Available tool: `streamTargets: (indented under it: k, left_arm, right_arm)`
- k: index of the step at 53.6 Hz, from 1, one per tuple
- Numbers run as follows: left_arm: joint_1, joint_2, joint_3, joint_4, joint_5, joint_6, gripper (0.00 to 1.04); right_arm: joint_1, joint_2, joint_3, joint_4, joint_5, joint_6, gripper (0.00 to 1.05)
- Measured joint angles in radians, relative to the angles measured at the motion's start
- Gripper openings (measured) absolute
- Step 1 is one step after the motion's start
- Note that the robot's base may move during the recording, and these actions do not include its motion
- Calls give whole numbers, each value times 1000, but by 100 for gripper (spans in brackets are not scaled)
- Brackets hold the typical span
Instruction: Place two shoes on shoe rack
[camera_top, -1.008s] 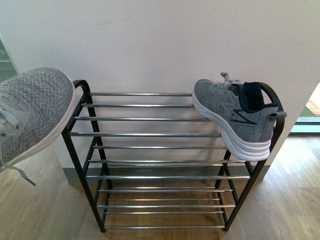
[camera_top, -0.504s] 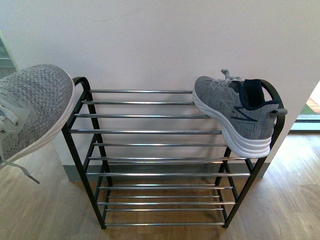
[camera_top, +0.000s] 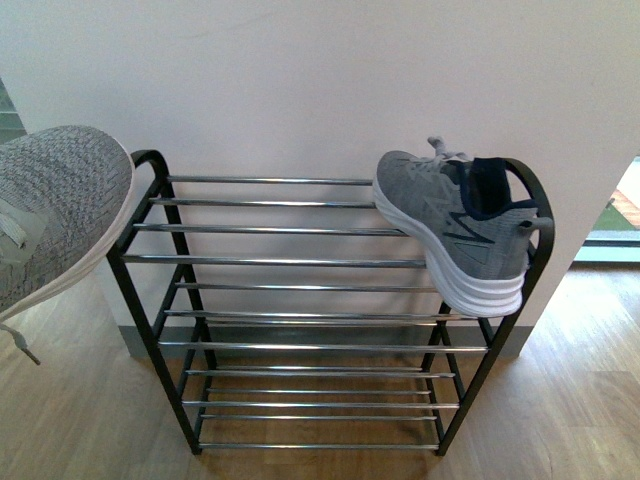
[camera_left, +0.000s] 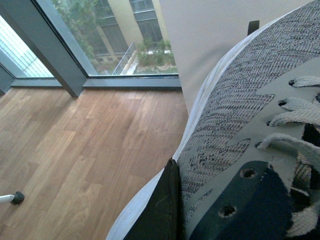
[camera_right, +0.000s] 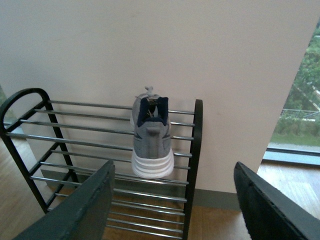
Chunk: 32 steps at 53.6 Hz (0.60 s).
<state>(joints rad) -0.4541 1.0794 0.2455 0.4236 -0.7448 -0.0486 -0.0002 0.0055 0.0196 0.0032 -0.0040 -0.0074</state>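
We've got a wood floor (camera_top: 580, 400), a white wall (camera_top: 300, 80) and a big window (camera_left: 100, 30) here. Our left gripper (camera_left: 200, 202) is clamped on one grey sneaker (camera_top: 55, 210), held up by the shoe rack (camera_top: 290, 260) at its left end. Our right gripper (camera_right: 175, 200) is spread wide and empty. The other sneaker (camera_top: 455, 230) sits tilted at the right end of the top tier, heel poking over the front rod.

L gripper (camera_left: 205, 200) clamped on sneaker (camera_left: 235, 115): one finger (camera_left: 167, 205) outside the shoe, the other inside, pinching its thin side wall. R gripper (camera_right: 174, 170) holds nothing, jaws spread wide, level, pointing fwd.
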Motion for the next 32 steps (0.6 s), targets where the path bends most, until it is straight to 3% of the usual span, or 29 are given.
streamTargets:
  k: [10,12,13,15,18,23,32]
  left_arm:
    - [-4,1,0,6,0,5,2]
    - [-19,28,-3,64,-66,24,2]
    - [-36,64,0,126,-162,26,2]
    - [-46,104,22,164,-250,24,2]
    - [-41,154,79,148,-294,-6,2]
    - [10,274,256,-34,-192,-140,2]
    - [57,604,676,-283,96,-410,2]
  right_arm:
    - [0,0,0,0,3,0,97]
    - [0,0,0,0,5,1,96]
    - [0,0,0,0,10,2,95]
    - [0,0,0,-3,10,3,95]
    - [0,0,0,-3,10,4,95]
    - [0,0,0,-3,8,4,95]
    - [0,-1,0,-3,6,4,95]
